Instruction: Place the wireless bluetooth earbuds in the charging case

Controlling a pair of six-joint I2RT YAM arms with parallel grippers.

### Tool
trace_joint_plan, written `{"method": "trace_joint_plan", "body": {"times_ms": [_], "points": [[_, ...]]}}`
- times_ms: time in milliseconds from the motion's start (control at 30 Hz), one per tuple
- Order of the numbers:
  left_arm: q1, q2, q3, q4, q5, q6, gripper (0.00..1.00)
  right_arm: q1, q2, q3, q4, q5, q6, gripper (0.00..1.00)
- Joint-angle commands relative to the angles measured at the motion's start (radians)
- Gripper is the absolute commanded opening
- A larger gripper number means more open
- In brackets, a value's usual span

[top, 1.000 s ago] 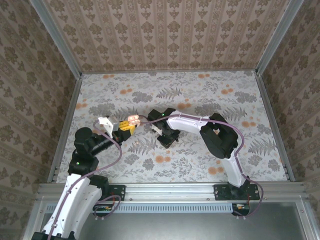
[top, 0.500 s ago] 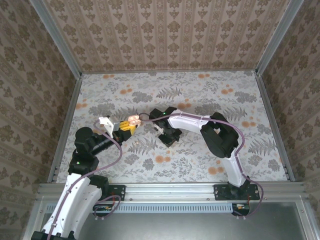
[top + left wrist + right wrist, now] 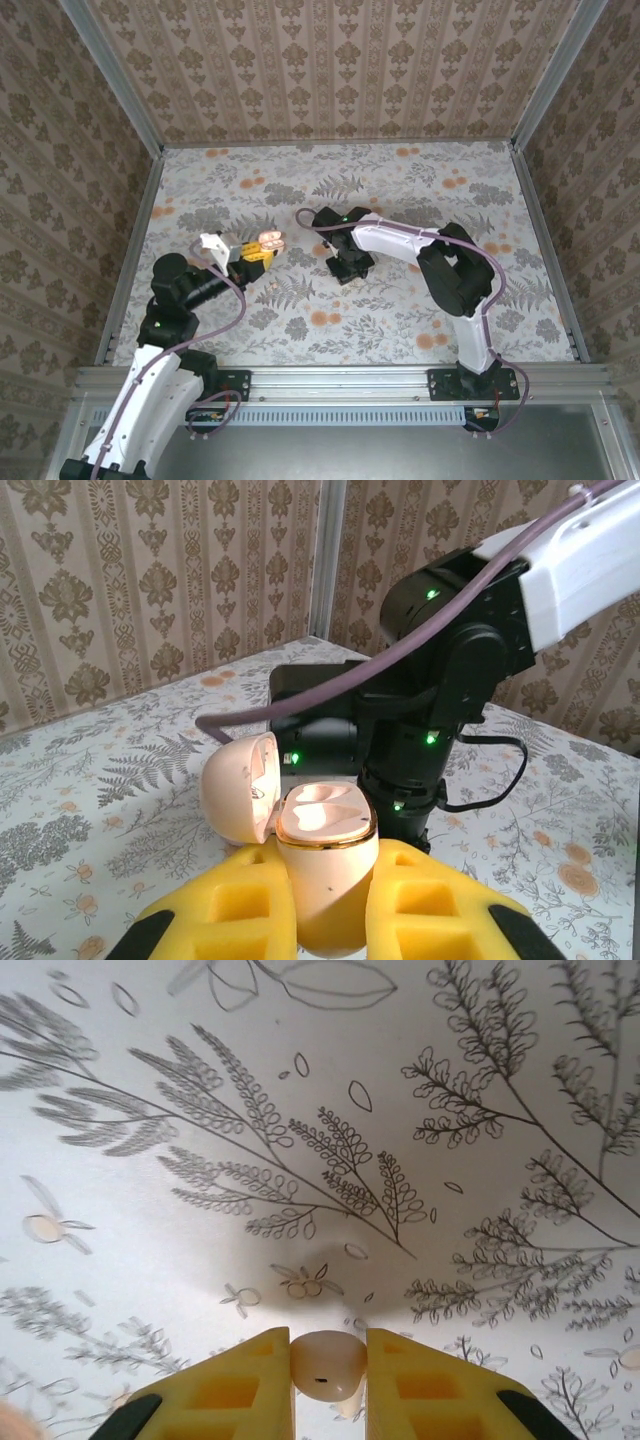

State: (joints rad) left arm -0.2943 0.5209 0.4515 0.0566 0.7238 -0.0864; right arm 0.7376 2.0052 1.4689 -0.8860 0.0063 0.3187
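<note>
The left gripper (image 3: 330, 885) is clamped on the charging case (image 3: 326, 830), holding it up off the table (image 3: 80, 780) with its lid (image 3: 237, 788) swung open. The right gripper (image 3: 328, 1365) pinches 1 earbud (image 3: 326, 1358) between its yellow pads (image 3: 235, 1390), low over the table and well apart from the case in the overhead view. The step in hand looks like carrying the earbud across. Next, it needs lining up above the case's open top, then easing down gently.

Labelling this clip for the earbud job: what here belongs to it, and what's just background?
Job: open charging case, held by left gripper; earbud, held by right gripper.
Not job: floral table cover; wallpapered walls.
</note>
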Motion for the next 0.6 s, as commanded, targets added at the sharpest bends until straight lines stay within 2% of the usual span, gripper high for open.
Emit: {"method": "trace_joint_plan", "body": {"times_ms": [0, 267, 367, 400, 567], "points": [[-0.016, 0.019, -0.021, 0.103, 0.012, -0.019, 0.00, -0.006, -0.108, -0.015, 0.031, -0.007, 0.101, 0.19], [-0.104, 0.116, -0.039, 0.280, -0.036, 0.012, 0.00, -0.008, -0.312, -0.032, 0.054, 0.115, 0.217, 0.19], [-0.155, 0.164, -0.042, 0.336, -0.120, 0.061, 0.00, -0.008, -0.386, -0.039, 0.074, 0.158, 0.257, 0.19], [-0.204, 0.179, -0.044, 0.357, -0.153, 0.077, 0.00, -0.008, -0.412, -0.045, 0.086, 0.169, 0.273, 0.19], [-0.315, 0.272, -0.023, 0.449, -0.301, 0.153, 0.00, -0.006, -0.540, -0.093, 0.183, 0.209, 0.334, 0.18]]}}
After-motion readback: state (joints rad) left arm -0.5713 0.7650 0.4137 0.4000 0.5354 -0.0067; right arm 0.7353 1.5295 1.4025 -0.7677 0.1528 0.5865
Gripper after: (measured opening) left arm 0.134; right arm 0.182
